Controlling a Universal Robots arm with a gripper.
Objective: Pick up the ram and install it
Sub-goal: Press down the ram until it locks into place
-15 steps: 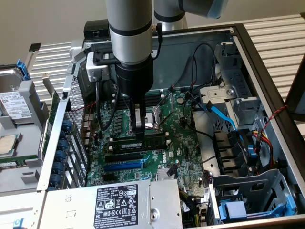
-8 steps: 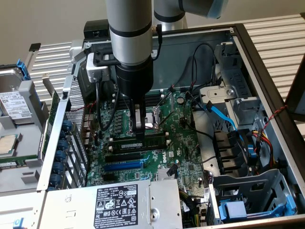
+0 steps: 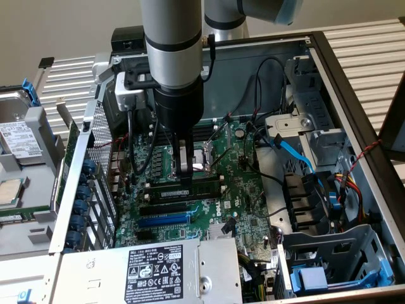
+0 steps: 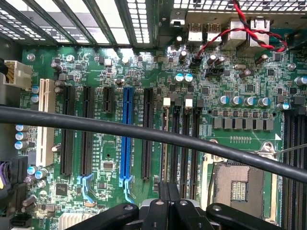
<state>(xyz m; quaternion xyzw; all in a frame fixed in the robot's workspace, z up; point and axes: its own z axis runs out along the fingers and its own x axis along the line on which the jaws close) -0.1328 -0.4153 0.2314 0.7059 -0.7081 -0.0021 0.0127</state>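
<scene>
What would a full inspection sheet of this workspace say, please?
Surface: green motherboard inside open grey metal computer case.
Job's things: thin green ram stick, apparently on edge in a black slot; seating unclear.
Clutter: hard drive and a board with a chip, beside the case.
Grippers: black fingers shut, directly over the ram stick.
Cables: black cable, blue flat cable, red-black wires.
Surroundings: grey labelled power supply, silver hard drive.

Slatted white table [image 3: 373,47], seen behind and to the exterior view's right of an open PC case [image 3: 329,69] resting on it. At the exterior view's left, a drive tray [image 3: 25,136] alongside the case.
</scene>
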